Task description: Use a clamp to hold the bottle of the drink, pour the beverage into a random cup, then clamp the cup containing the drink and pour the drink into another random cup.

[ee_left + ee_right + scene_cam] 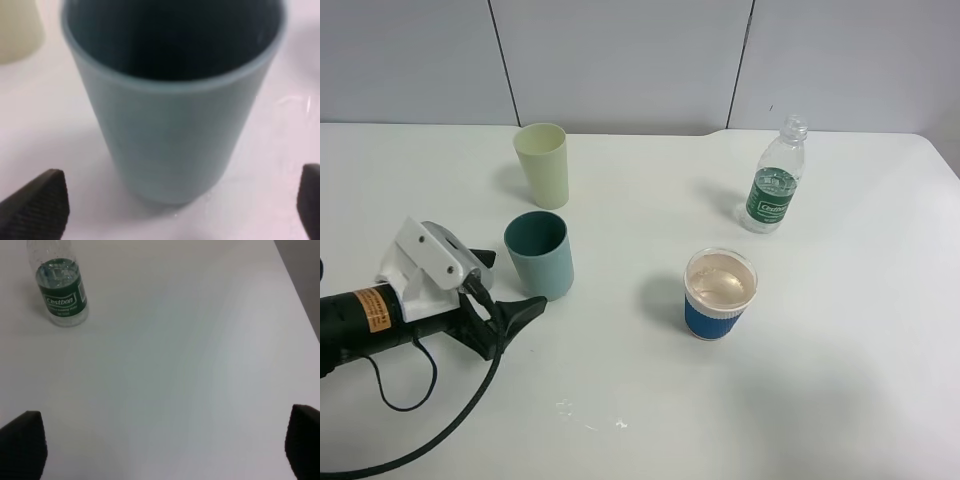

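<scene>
My left claw (510,285) stands open just beside the teal tumbler (541,254); swinging toward three o'clock could topple it.

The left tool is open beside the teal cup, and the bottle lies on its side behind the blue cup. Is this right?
Not quite: the exterior high view shows the bottle standing upright. The rest holds: the left tool is open beside the teal cup, and the bottle is behind the blue cup.
</scene>
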### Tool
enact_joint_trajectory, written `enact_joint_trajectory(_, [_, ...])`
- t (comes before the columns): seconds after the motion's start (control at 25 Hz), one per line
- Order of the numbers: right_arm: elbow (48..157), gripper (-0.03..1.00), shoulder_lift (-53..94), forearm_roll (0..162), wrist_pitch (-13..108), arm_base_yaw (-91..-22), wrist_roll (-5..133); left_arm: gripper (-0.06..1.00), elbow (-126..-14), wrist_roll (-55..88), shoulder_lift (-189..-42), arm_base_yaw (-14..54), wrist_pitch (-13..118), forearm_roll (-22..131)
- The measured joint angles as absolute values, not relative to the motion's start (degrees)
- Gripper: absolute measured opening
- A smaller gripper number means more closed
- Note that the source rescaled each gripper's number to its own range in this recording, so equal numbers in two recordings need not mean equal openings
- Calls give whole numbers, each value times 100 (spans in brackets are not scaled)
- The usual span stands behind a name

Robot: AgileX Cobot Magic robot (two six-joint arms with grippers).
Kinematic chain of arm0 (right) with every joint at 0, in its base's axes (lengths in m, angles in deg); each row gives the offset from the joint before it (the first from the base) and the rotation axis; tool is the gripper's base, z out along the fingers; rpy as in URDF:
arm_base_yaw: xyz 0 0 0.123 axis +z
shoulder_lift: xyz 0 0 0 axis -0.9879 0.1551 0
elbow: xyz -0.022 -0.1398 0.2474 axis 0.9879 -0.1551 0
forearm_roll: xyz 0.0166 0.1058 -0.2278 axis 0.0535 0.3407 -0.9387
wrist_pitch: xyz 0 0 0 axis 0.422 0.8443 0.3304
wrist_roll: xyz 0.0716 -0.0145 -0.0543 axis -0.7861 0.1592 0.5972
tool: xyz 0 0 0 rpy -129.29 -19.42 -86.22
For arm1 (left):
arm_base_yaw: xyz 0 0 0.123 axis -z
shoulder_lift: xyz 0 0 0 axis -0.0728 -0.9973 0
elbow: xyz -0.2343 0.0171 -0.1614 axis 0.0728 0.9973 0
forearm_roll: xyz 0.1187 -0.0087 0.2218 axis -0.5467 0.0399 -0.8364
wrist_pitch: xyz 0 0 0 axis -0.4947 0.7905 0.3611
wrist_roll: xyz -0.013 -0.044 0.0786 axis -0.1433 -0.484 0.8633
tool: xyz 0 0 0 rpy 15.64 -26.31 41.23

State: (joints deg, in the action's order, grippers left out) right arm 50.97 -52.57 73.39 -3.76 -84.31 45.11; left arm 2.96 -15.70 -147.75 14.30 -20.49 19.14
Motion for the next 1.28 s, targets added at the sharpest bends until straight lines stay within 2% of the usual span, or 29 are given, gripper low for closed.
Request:
enact_joint_trajectory(0.24, [5097, 100, -5257, 7339, -376, -8431, 4511, 73, 453, -1649, -13277, 1430, -1758, 2276])
enact_joint_trajectory(0.64, [5097, 100, -5257, 7339, -376, -8431, 4511, 73, 397, -2422, -10922, 1430, 211, 2470])
enact_joint_trajectory(0.84, [5097, 100, -5257, 7339, -376, -8431, 4511, 73, -242, -2896, -9744, 1430, 1985, 2470])
enact_joint_trajectory(0.96, [5097, 100, -5257, 7339, -376, -8431, 4511, 73, -1138, -3075, -8886, 1430, 4139, 2470])
enact_joint_trajectory(1.28, [5097, 100, -5257, 7339, -376, -8431, 4511, 73, -2574, -3041, -7937, 1430, 7357, 2371])
